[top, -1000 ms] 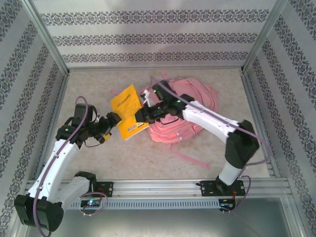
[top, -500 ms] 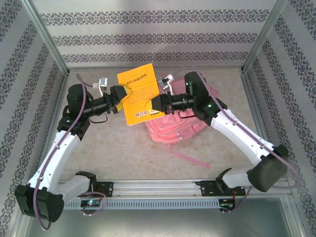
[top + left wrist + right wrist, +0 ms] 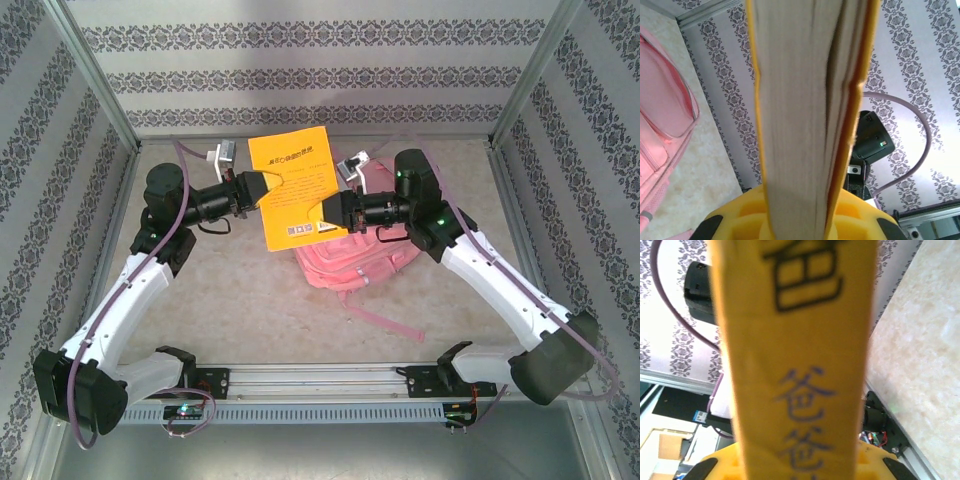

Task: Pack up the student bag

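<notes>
Spine of yellow book (image 3: 795, 365), blue 爸爸, cover print illegible

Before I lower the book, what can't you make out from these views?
- Top view: far half of the student bag, and whether it is unzipped, hidden behind the yellow book and right gripper.
- Top view: the cover print, too small to read.
- Left wrist: the bag cut off by the left edge; page edges block the centre.
- Right wrist: spine lettering blurred, cropped at the top.

A yellow book (image 3: 795, 365) runs spine-on up the middle, its printed characters blurred, its lower end apparently pinched in the right gripper (image 3: 797, 467). Marbled table (image 3: 920, 355) lies right, patterned wall (image 3: 680, 345) left.
</notes>
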`<state>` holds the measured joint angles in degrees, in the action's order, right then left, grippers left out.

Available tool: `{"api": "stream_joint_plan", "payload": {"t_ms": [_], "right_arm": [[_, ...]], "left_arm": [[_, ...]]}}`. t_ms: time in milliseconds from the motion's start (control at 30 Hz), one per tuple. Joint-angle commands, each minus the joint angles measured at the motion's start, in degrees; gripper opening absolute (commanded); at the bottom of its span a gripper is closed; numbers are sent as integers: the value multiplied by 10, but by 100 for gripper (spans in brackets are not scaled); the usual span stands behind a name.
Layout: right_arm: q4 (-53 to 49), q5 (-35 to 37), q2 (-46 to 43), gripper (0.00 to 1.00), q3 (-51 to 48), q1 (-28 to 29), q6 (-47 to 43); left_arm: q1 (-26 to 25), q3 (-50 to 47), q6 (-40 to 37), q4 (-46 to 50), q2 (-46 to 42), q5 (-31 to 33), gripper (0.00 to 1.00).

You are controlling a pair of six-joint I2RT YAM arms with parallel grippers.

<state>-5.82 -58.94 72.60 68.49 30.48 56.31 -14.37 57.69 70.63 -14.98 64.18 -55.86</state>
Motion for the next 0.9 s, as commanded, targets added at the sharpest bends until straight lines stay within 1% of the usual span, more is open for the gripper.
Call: {"api": "stream_joint_plan", "payload": {"t_ms": [0,33,67,100,133,200,267,300,367,400,433,500,533,800,867], "right_arm": [[-68,85,-30,44,13,-22,-59],[-62,119,-42,51,0,-28,-43],[-9,155,-62,60,-34,-33,10],[75,193,-82,69,-85,-36,84],[146,236,-98,74,-121,-33,140],[199,321,-117,81,-154,-13,180],[242,381,-120,84,-167,15,192],[280,394,-114,85,-175,26,200],[362,434,-104,89,-199,53,204],[378,466,-102,93,-205,70,201],[377,482,-98,94,-200,82,186],[357,479,-85,94,-178,93,159],[357,482,-77,95,-171,99,160],[421,482,0,92,-149,113,225],[422,478,14,91,-140,115,230]], "left_arm": [[-7,14,-8,-34,-23,66,0],[-8,4,4,-51,-30,98,0],[-10,-9,17,-66,-41,151,0],[-14,-23,26,-80,-52,203,0],[-22,-37,28,-90,-64,255,0],[-38,-52,23,-92,-78,329,0],[-52,-61,21,-102,-81,371,0],[-58,-65,24,-107,-81,388,0],[-69,-76,34,-130,-80,415,0],[-73,-81,41,-139,-79,427,0],[-77,-86,49,-147,-78,439,0],[-83,-95,59,-164,-76,452,0],[-84,-98,64,-169,-76,458,0],[-86,-110,93,-188,-72,468,0],[-86,-110,99,-188,-71,468,0]]}}
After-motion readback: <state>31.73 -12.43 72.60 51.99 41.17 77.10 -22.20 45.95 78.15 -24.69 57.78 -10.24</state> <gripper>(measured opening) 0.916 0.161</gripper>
